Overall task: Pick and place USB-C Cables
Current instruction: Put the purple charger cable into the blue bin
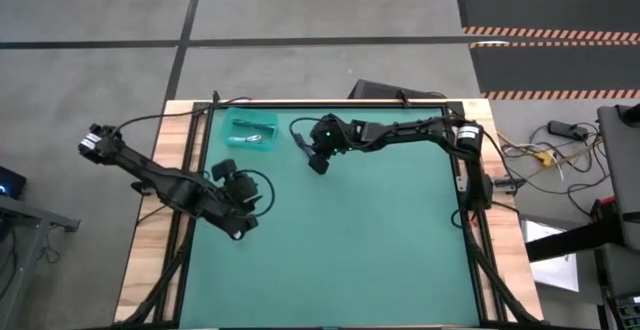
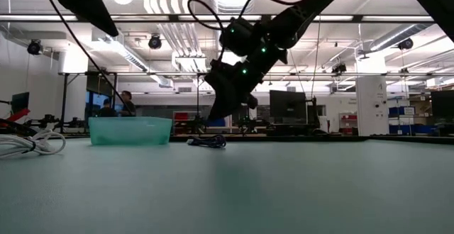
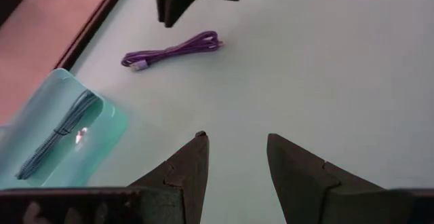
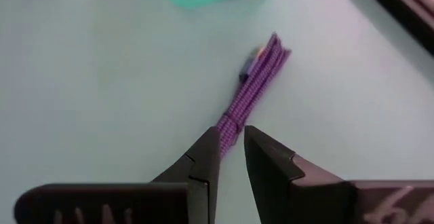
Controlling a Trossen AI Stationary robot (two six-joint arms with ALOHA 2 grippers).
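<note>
A purple braided cable bundle (image 4: pixel 258 75) lies flat on the green table; it also shows in the left wrist view (image 3: pixel 173 49) and looks dark in the low view (image 2: pixel 207 141). My right gripper (image 4: pixel 232 142) hangs above one end of it, pointing down, with a narrow gap between its fingers, clear of the table (image 2: pixel 215 113). A grey-blue cable (image 3: pixel 57 136) lies inside the translucent teal tray (image 1: pixel 250 130). A white cable (image 2: pixel 28 143) lies at the low view's left edge. My left gripper (image 3: pixel 236 146) is open, over bare table near the left side (image 1: pixel 235 208).
The teal tray (image 2: pixel 131 130) stands near the table's far left corner, close to the purple cable. The table's dark frame rail (image 3: pixel 95 27) and wooden edge run past the tray. The green mat (image 1: pixel 360 250) stretches toward the near and right edges.
</note>
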